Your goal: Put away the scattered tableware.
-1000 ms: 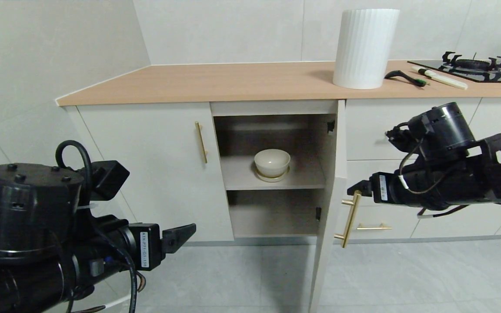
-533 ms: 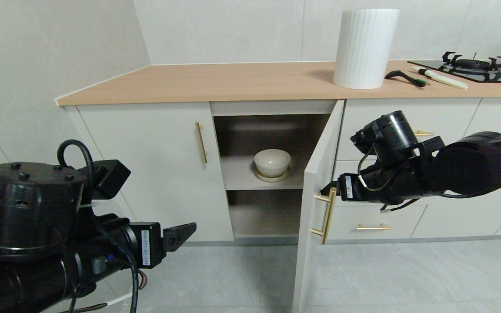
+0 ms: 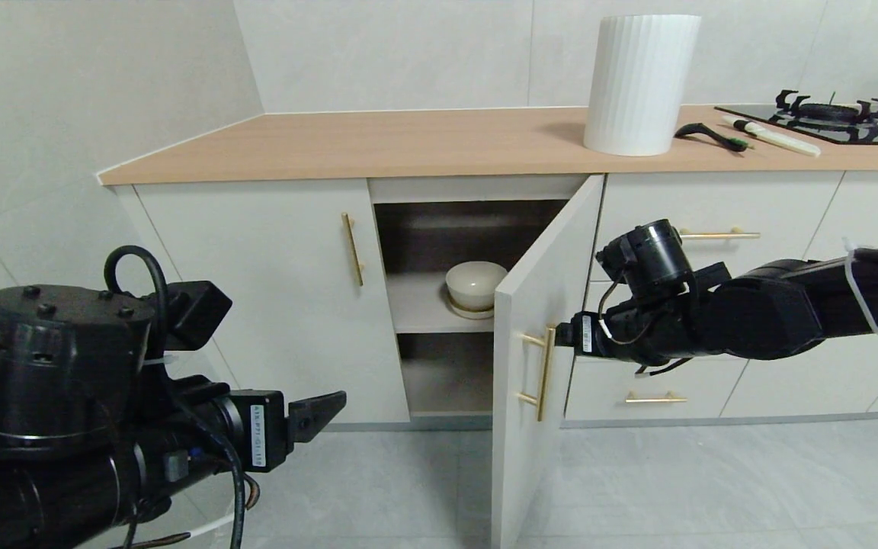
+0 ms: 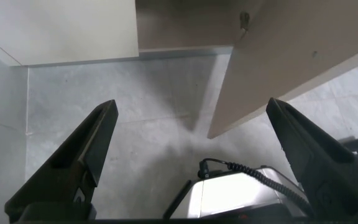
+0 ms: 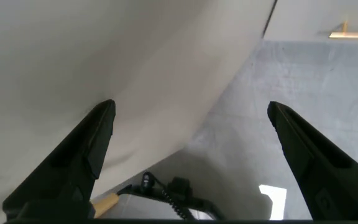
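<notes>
Head view: right gripper (image 3: pixel 559 345), jaws spread empty, is set beside the brass handle (image 3: pixel 542 374) of a probably light, stiff white door (image 3: pixel 530 305).

bowl (image 3: pixel 475 284) on cupboard shelf (image 3: pixel 427 311), container (image 3: pixel 639 84) on counter (image 3: pixel 370 141) above

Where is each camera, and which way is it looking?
Head view: on the robot's head, looking forward and down at the cabinet with the bowl; both arms show.
Left wrist view: on the left wrist, facing the floor; the open left gripper frames it.
Right wrist view: on the right wrist, facing the cabinet door up close; the open right gripper frames it.
Shared: all three show that partly open door.
</notes>
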You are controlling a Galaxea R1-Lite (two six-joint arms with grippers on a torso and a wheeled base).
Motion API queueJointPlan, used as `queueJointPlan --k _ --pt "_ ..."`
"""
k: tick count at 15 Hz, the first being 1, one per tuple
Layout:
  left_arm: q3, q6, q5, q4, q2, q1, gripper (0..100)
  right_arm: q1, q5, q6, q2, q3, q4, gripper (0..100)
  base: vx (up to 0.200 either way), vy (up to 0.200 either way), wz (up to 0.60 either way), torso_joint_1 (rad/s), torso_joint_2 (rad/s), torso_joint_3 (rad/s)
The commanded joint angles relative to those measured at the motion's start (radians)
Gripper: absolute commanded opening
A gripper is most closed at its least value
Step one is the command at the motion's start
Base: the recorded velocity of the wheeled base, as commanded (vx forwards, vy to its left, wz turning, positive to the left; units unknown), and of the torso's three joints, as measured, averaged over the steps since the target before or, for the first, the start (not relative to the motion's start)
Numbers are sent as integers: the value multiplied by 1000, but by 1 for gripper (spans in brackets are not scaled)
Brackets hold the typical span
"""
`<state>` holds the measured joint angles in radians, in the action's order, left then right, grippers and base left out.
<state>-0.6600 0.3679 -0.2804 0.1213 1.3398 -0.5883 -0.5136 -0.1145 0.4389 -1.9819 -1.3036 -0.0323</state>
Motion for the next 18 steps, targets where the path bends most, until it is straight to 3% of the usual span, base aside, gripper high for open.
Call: queueJointPlan --k 1,3,11,18 --pt "2 0 0 -2 2 -1 100 0 -1 3 -21 -3 8 100 0 0 0 0 0 0" --pt "3 -1 1 -3 6 -1 100 0 -2 4 -35 3 48 100 0 0 0 0 0 0" --pt "5 -4 1 -2 19 -4 100 -25 -4 73 -43 -3 72 100 200 0 0 -1 3 1" --pt "3 -3 -2 0 18 -4 100 -52 -4 162 -55 -5 175 100 0 0 0 0 0 0"
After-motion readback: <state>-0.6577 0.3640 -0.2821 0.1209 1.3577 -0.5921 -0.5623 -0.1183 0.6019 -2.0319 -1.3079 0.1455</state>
